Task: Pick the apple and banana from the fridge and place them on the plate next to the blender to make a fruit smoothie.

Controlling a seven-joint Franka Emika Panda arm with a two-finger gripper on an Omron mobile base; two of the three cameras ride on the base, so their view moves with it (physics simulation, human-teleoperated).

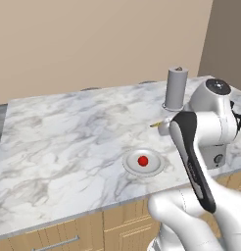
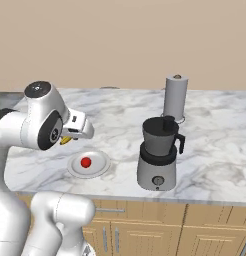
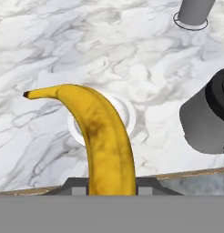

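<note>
The tool (image 2: 70,136) grips the banana (image 3: 102,136) above the plate (image 2: 101,164), which carries the apple (image 2: 85,162), just left of the blender (image 2: 158,155) on the marble tabletop (image 1: 68,137).

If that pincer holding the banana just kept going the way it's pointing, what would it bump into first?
Probably the plate: in the hand view the pincer looks down at it past the banana. Its depth is unclear, and the apple already sits there.
</note>
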